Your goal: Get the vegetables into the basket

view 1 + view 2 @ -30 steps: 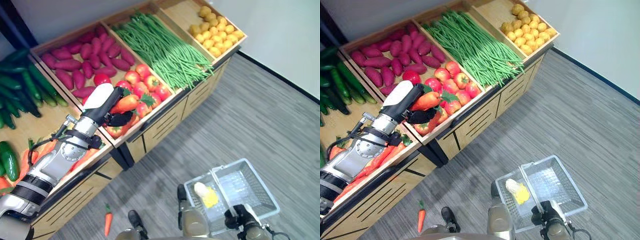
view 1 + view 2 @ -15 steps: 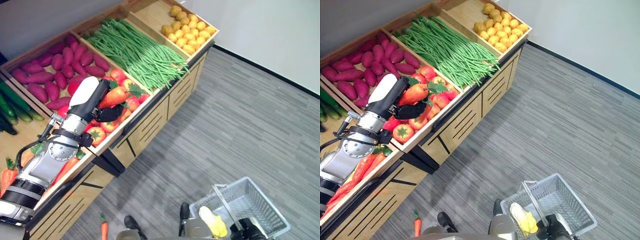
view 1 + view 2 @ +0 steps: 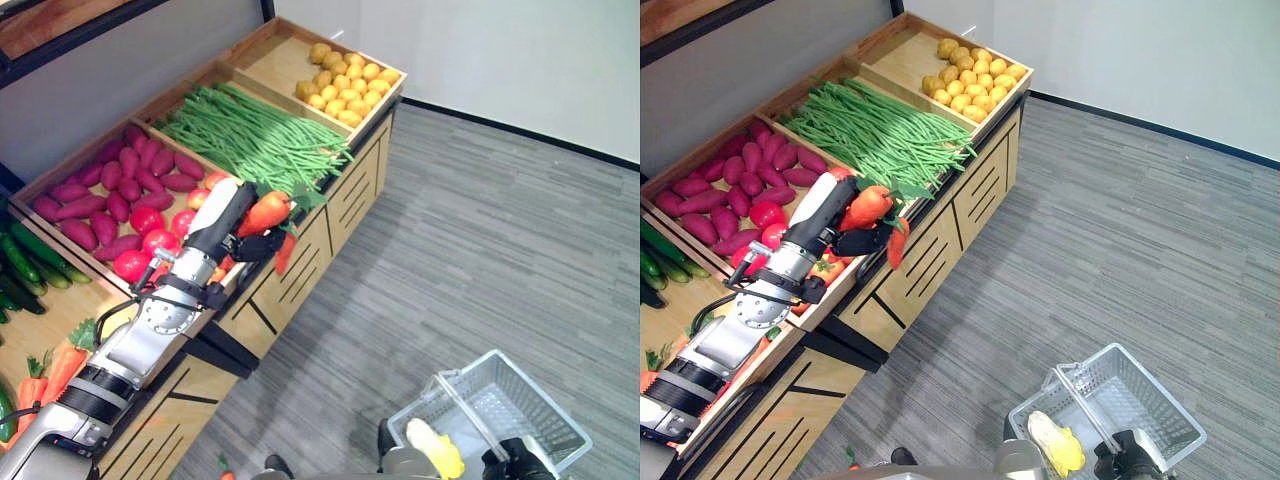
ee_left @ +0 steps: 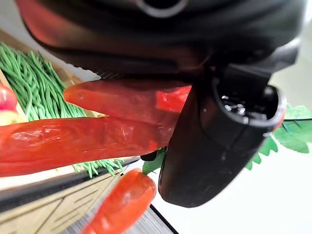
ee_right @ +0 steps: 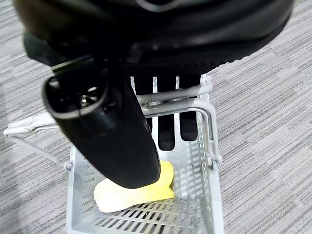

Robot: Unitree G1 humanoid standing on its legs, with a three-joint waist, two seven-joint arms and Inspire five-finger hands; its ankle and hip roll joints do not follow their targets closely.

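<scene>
1. Far left of the wooden produce stand [image 3: 300, 225], dark cucumbers [image 3: 30, 265] and leafy carrots [image 3: 62, 365] lie in the stand's nearest bin; purple sweet potatoes [image 3: 110, 190] and glossy red tomatoes [image 3: 145, 235] fill the next one.
2. My left hand [image 3: 250, 243] hangs over the stand's front edge, just past the tomatoes, fingers [image 4: 214, 141] curled round a bunch of smooth orange carrots [image 3: 266, 212] with green tops. The left wrist view shows one carrot [image 4: 122, 202] hanging loose below the others, which the head views also show.
3. Half a second ago this hand was above the tomatoes; now it is out at the stand's rim, though the camera has also swung.
4. Right of that hand, long thin green beans [image 3: 250, 140] fill a bin, and round yellow potatoes [image 3: 345, 85] the stand's far corner.
5. Well to the right of the stand, on the striped grey floor [image 3: 480, 250], my right hand [image 5: 102, 126] has its fingers [image 5: 165, 126] wrapped over the wire handle [image 5: 170, 100] of the white mesh basket [image 3: 540, 405]. The right wrist view shows that hold.
6. A white and yellow Chinese cabbage [image 3: 432, 447] lies in the basket.
</scene>
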